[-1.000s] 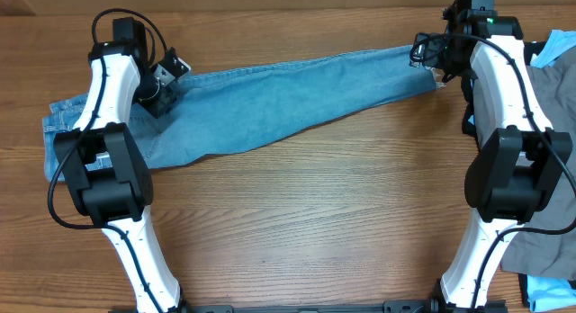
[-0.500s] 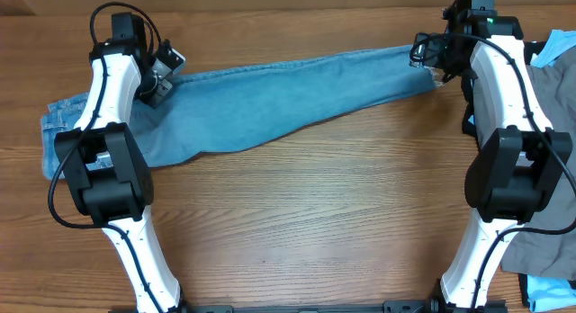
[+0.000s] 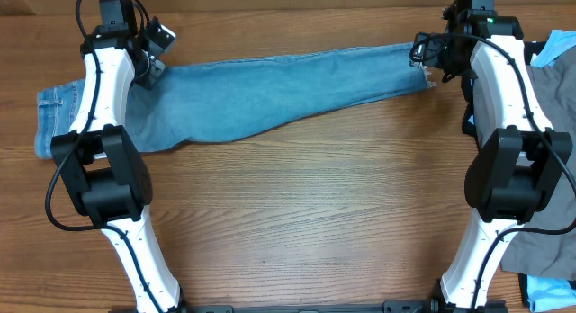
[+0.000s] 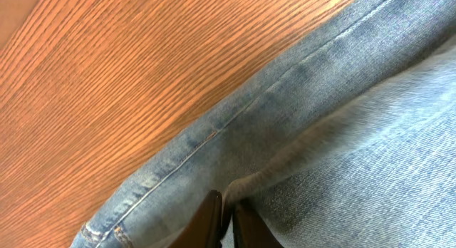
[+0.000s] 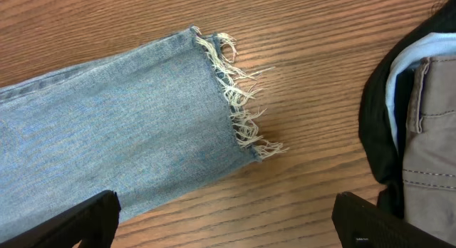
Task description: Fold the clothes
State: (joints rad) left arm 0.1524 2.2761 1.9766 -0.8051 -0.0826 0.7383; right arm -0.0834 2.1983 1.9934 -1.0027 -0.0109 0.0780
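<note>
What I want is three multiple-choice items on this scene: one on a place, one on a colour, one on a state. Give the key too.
1. The jeans' frayed hem lies: A) by the right arm; B) under the left arm; C) off the table.
2. The jeans are: A) black; B) light blue; C) red.
3. The left fingers are: A) spread wide over bare wood; B) shut on the jeans; C) holding a cup.
Key: 1 A, the right wrist view looks straight down on the fringe. 2 B, pale denim shows in every view. 3 B, the left wrist view shows them pinching a ridge of denim.
</note>
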